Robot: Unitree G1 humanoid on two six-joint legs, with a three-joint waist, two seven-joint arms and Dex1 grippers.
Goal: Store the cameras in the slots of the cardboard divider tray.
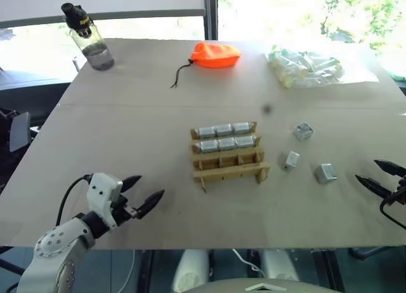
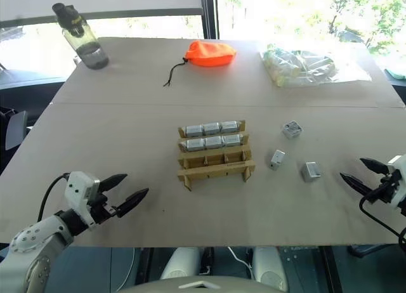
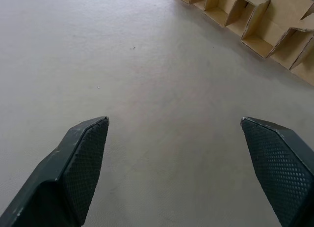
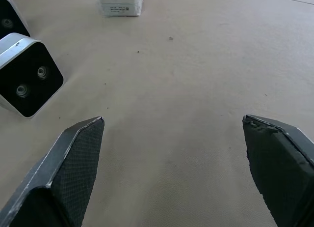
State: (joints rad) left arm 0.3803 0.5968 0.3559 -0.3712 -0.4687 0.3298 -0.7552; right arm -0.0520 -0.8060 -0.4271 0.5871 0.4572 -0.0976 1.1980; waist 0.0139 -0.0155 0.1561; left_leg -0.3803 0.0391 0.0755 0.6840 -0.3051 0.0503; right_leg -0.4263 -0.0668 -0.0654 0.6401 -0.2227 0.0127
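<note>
Six cameras point(image 1: 223, 136) are sitting in the cardboard divider tray point(image 1: 227, 164) (far two rows filled, three near slots bare), while three loose cameras point(image 1: 325, 172) are lying just right. The left gripper point(image 1: 143, 191) and right gripper point(image 1: 379, 176) are hovering wide open, holding nothing.

1. Cameras point(image 1: 325, 172): silver-grey metal, two with glossy black faces.
2. Cardboard divider tray point(image 1: 229, 172): matt brown cardboard.
3. Bench point(image 1: 127, 134): matt, smooth.
4. Pincer fingertips point(image 3: 83, 158): black, dimpled texture.
5. Pouch point(image 1: 216, 54): orange cloth.
</note>
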